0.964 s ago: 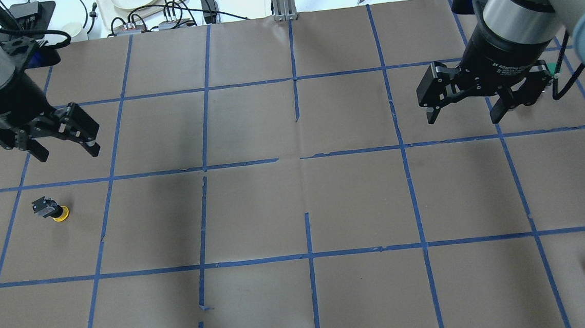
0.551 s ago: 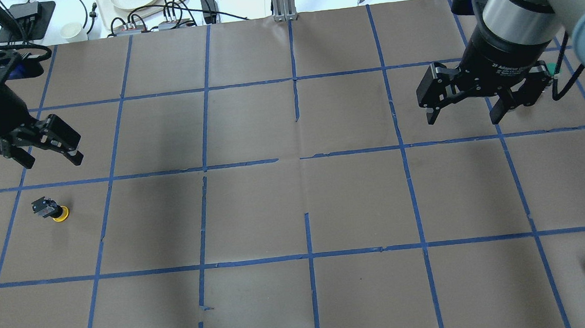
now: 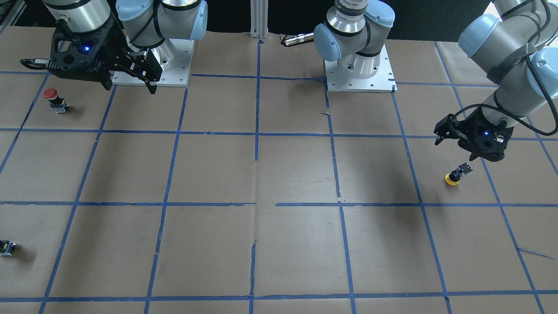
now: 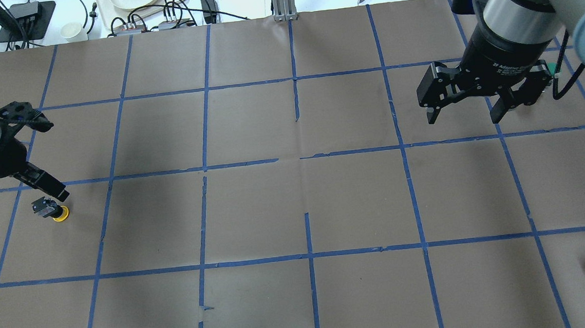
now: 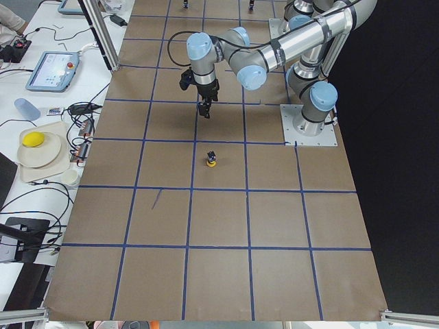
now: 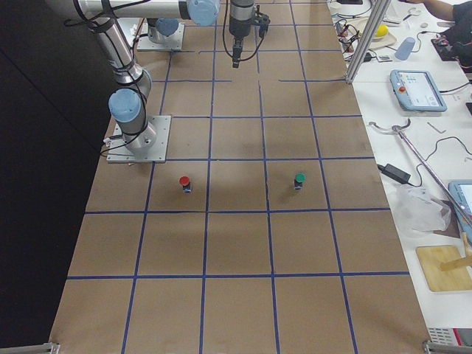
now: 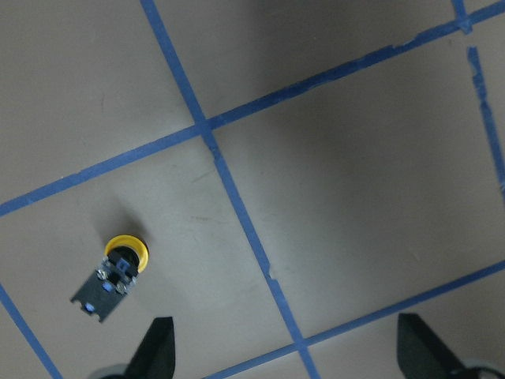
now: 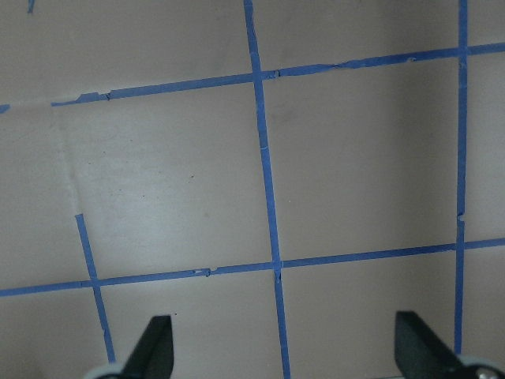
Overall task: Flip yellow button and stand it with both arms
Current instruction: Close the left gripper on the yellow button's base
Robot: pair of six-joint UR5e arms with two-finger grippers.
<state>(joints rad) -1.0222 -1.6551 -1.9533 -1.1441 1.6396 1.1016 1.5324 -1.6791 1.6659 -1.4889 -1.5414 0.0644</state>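
I reckon I've barely begun: the small yellow-capped black push button [image 4: 52, 210] lies ungrasped on the bench [image 4: 295, 210], my left hand [image 7: 288, 351] spread apart near it, my right hand [image 4: 464, 117] spread apart, far off.

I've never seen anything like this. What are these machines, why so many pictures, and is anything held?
It is a robot with a left arm and a right arm at a paper-covered table. Each ends in a two-fingered pincer. Four pictures come from fixed cameras: over the robot's shoulders, across from it, and at each table end. Two cameras sit on the wrists, looking down. The left pincer is open, hovering near a yellow button without touching it. The right pincer is open too, far from it. Nothing is held. A red button and a green button stand there too.
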